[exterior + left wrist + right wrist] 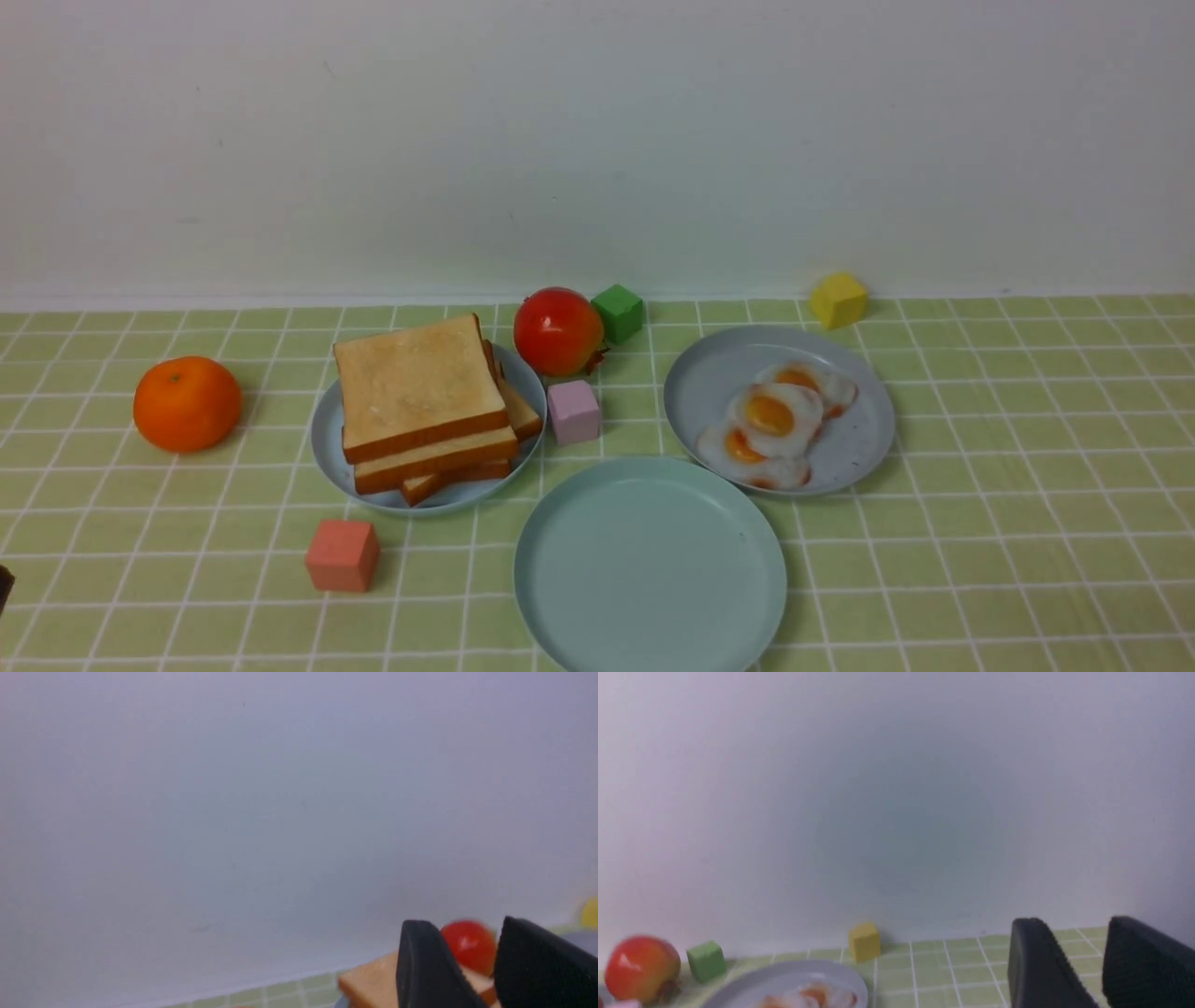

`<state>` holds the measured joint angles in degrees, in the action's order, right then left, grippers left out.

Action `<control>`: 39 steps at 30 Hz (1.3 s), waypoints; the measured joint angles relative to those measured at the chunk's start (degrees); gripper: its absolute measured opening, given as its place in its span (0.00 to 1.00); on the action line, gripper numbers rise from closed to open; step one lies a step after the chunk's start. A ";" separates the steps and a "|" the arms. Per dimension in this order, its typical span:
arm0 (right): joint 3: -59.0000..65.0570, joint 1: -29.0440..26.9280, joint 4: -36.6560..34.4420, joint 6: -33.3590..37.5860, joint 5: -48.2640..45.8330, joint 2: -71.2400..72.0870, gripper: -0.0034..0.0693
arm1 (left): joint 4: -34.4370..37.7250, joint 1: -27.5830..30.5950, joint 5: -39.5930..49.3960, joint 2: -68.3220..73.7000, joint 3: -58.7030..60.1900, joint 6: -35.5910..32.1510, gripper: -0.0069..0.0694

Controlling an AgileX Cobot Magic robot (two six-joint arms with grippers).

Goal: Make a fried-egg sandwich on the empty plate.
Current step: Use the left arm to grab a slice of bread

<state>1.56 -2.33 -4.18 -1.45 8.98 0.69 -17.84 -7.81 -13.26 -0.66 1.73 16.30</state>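
The empty plate (pixel 649 569), pale mint, lies at the front centre with nothing on it. Behind it to the left, a stack of toast slices (pixel 420 392) rests on a greyish-blue plate (pixel 327 448). Behind it to the right, three fried eggs (pixel 777 415) overlap on another greyish-blue plate (pixel 709 383). My left gripper (pixel 465 924) is open and empty, held back from the toast (pixel 369 984). My right gripper (pixel 1076 921) is also open and empty, off to the side of the egg plate (pixel 784 975). Neither gripper's jaws show in the front view.
On the green checked cloth are an orange (pixel 187 403) at the left, a red fruit (pixel 557 330) behind the toast, and cubes: green (pixel 618 313), yellow (pixel 837 300), lilac (pixel 573 411), salmon (pixel 343 554). A white wall closes the back.
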 joint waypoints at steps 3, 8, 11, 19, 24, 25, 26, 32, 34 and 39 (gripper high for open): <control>0.00 0.00 -2.83 -7.62 9.29 0.00 0.38 | 4.04 0.00 -8.58 0.00 0.00 10.30 0.40; -6.30 0.00 -3.89 -15.72 15.64 -1.76 0.38 | 9.56 0.00 -10.43 0.09 -5.49 20.90 0.40; -16.23 0.00 -3.17 -18.95 13.49 -6.44 0.38 | 11.68 0.00 -4.87 3.37 -16.20 24.05 0.40; -43.61 0.00 0.70 -24.41 -8.55 -24.18 0.38 | 14.67 0.00 27.81 26.03 -46.28 26.16 0.40; -49.34 0.00 3.32 -24.61 -22.14 -34.29 0.38 | 16.05 0.00 43.66 40.63 -51.19 26.11 0.40; -49.27 0.00 4.91 -24.61 -25.99 -37.52 0.38 | 16.05 0.00 46.68 44.79 -51.23 25.68 0.40; -49.09 0.00 5.44 -24.61 -27.62 -38.99 0.38 | 16.05 0.00 48.39 47.66 -51.23 25.39 0.40; -47.21 1.99 4.18 -24.54 -35.39 -46.58 0.38 | 21.19 0.00 52.40 62.76 -52.05 20.63 0.40; -47.22 5.31 2.72 -22.17 -37.87 -48.39 0.38 | 25.83 0.00 53.49 69.05 -54.73 14.73 0.40; -47.22 11.96 -1.22 -13.77 -42.69 -51.28 0.38 | 33.00 0.00 55.44 78.31 -61.80 5.61 0.40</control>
<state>-45.66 9.63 -5.39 -15.23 -33.71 -50.59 15.17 -7.81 42.18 77.65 -60.06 21.91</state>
